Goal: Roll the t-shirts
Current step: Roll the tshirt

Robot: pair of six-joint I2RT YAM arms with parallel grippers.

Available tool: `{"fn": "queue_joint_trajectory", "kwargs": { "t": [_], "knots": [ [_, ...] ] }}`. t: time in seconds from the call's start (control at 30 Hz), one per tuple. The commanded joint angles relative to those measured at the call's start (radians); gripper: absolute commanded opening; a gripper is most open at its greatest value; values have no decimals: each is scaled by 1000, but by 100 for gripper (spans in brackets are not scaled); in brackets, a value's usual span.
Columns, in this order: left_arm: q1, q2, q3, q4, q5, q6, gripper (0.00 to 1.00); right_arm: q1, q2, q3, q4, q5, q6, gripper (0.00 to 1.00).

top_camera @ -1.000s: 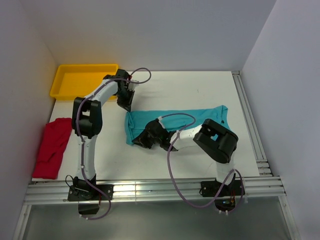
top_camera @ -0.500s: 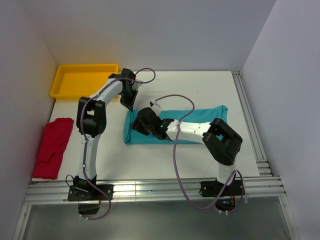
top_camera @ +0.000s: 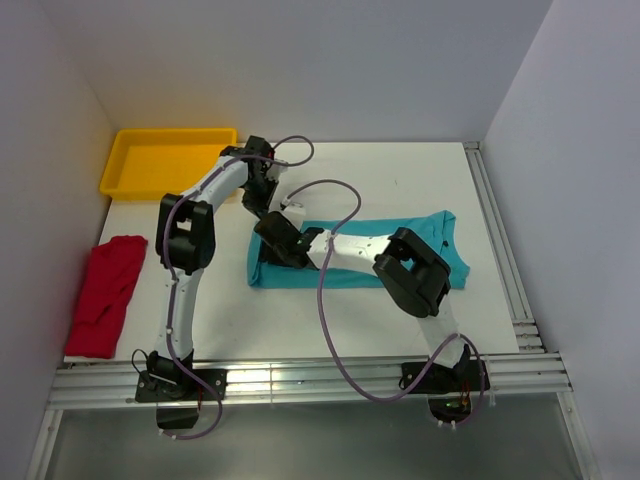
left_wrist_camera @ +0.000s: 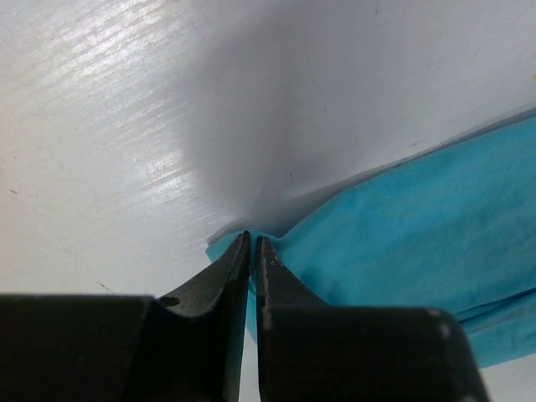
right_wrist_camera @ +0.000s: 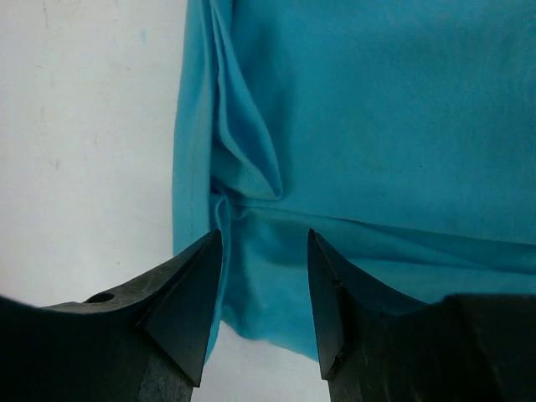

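Note:
The teal t-shirt point(top_camera: 335, 277) lies as a long folded strip across the middle of the table. My left gripper point(top_camera: 262, 207) is at its far left corner. In the left wrist view the jaws point(left_wrist_camera: 251, 238) are pinched shut on that corner of the teal cloth point(left_wrist_camera: 402, 226). My right gripper point(top_camera: 270, 235) hovers over the shirt's left end. In the right wrist view it point(right_wrist_camera: 264, 239) is open and empty, with the creased teal cloth point(right_wrist_camera: 377, 126) and its hem between and below the fingers. The red t-shirt point(top_camera: 105, 295) lies crumpled at the table's left edge.
A yellow tray point(top_camera: 165, 160) stands at the back left, just behind the left arm. Walls close off the left, back and right. Aluminium rails point(top_camera: 300, 380) run along the near edge and the right side.
My right gripper has moved slightly back over the shirt's left end. The shirt now lies as a flatter strip, its right end spread out. My left gripper has barely moved.

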Motion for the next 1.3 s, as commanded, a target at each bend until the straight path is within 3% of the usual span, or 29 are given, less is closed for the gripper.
{"fn": "queue_joint_trajectory", "kwargs": {
  "t": [0.0, 0.63, 0.9, 1.27],
  "knots": [
    [-12, 14, 53, -8, -12, -5, 12, 11, 11, 75, -37, 28, -40, 52],
    [-21, 34, 71, -18, -19, -8, 13, 25, 80, 135, -37, -26, 0, 48],
    [-24, 31, 71, -18, -26, -9, 13, 22, 82, 126, -1, -29, 21, 36],
    [-30, 24, 61, -8, -55, 0, 17, 18, 44, 94, 17, -18, 26, 4]
  ]
}}
